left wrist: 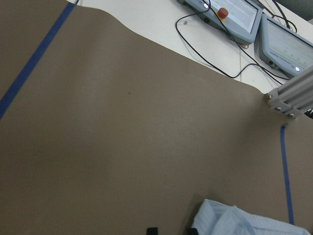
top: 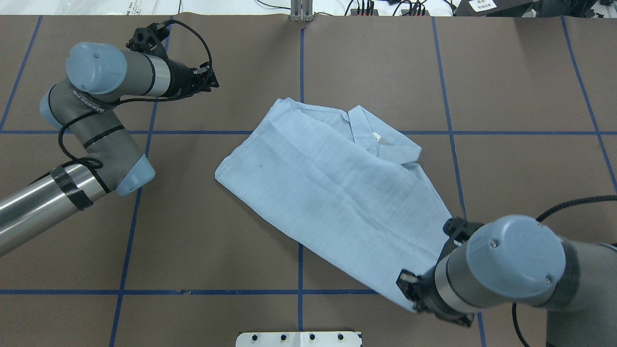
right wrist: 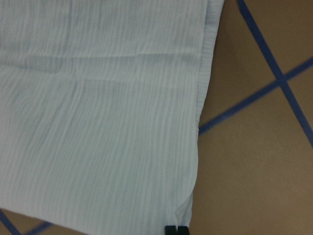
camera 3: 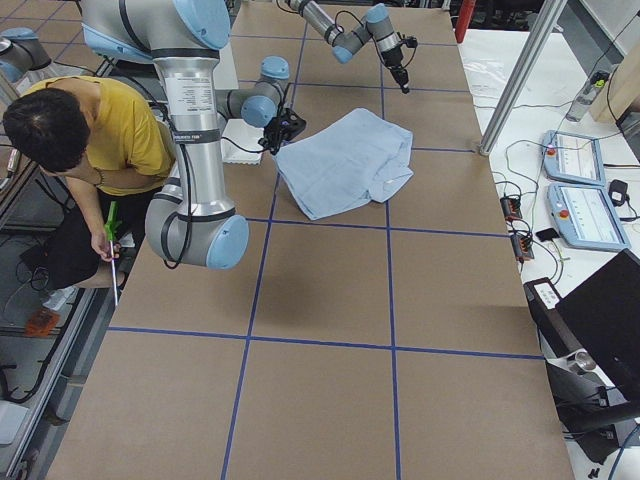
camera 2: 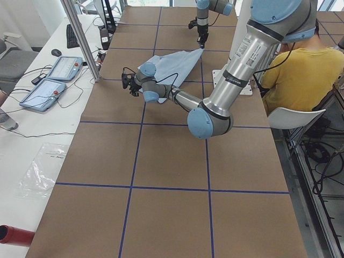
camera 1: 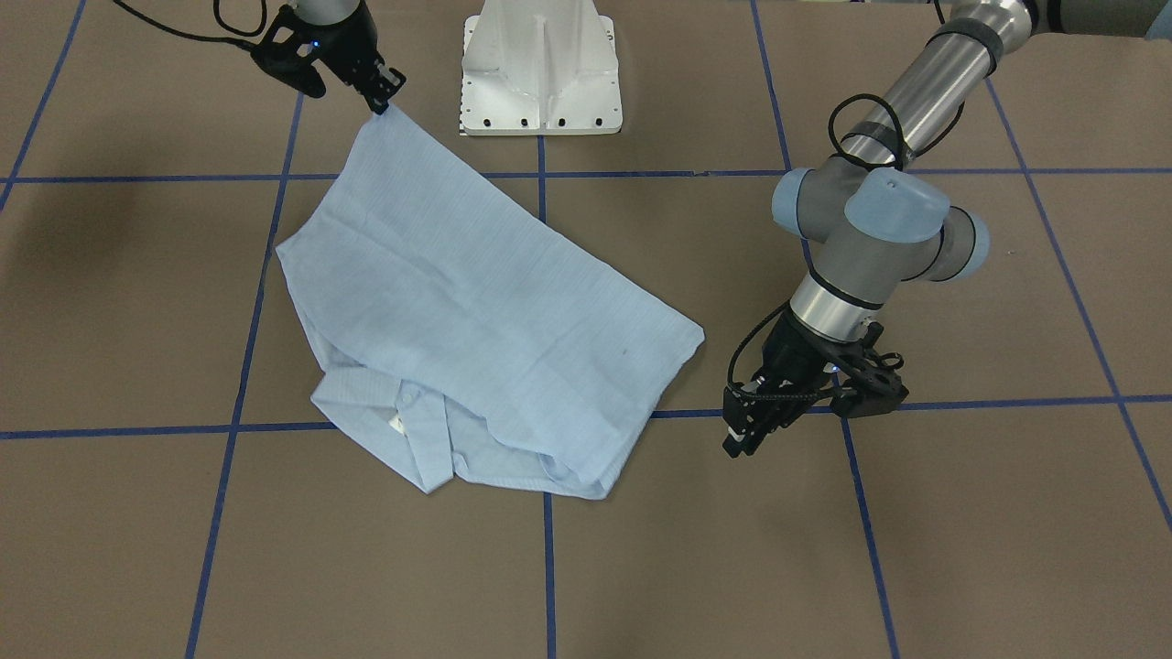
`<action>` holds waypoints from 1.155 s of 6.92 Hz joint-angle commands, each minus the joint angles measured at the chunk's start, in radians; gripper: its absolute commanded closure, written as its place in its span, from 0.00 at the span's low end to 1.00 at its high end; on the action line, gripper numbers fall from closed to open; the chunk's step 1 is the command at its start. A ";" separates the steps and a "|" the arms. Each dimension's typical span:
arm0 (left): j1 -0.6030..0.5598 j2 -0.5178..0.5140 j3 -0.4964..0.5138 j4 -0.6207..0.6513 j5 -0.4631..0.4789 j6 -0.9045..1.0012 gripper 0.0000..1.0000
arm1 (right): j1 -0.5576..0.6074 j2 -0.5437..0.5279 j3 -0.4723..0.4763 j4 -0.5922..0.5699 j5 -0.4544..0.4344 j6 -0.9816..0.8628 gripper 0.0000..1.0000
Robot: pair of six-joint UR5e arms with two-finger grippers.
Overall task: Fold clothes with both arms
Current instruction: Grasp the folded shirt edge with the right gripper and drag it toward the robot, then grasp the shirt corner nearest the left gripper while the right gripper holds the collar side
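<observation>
In the overhead view the right arm [top: 516,260] is looming largest, at the lower right of the frame. The right gripper [top: 410,285] is pinching the lower right corner of the shirt [top: 332,188]. The shirt is lying folded in a slanting band across the middle of the table [top: 193,231], its collar [top: 373,132] pointing toward the top. The left arm [top: 96,72] is bending in at the upper left, and the left gripper [top: 208,81] is hovering well apart from the cloth.

In the front-facing view the pinched corner is being drawn to a point at the upper left.

In the left wrist view the jaws are standing apart at the bottom edge, gripping nothing.

In the right wrist view the jaws are pressing together on the shirt's edge.
</observation>
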 commanded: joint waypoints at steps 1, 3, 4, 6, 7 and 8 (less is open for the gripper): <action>0.087 0.069 -0.161 0.068 -0.032 -0.117 0.68 | -0.156 -0.007 0.028 -0.075 0.102 0.008 0.35; 0.151 0.103 -0.214 0.071 -0.029 -0.199 0.66 | -0.175 -0.016 0.013 -0.135 0.082 0.023 0.00; 0.176 0.109 -0.244 0.078 -0.027 -0.242 0.64 | -0.113 -0.018 0.013 -0.144 0.064 0.023 0.00; 0.244 0.158 -0.334 0.218 -0.024 -0.270 0.46 | 0.116 0.102 -0.052 -0.141 0.058 0.008 0.00; 0.303 0.160 -0.340 0.254 0.003 -0.324 0.43 | 0.236 0.217 -0.140 -0.137 0.008 -0.026 0.00; 0.364 0.160 -0.339 0.259 0.081 -0.344 0.43 | 0.286 0.242 -0.150 -0.129 -0.041 -0.099 0.00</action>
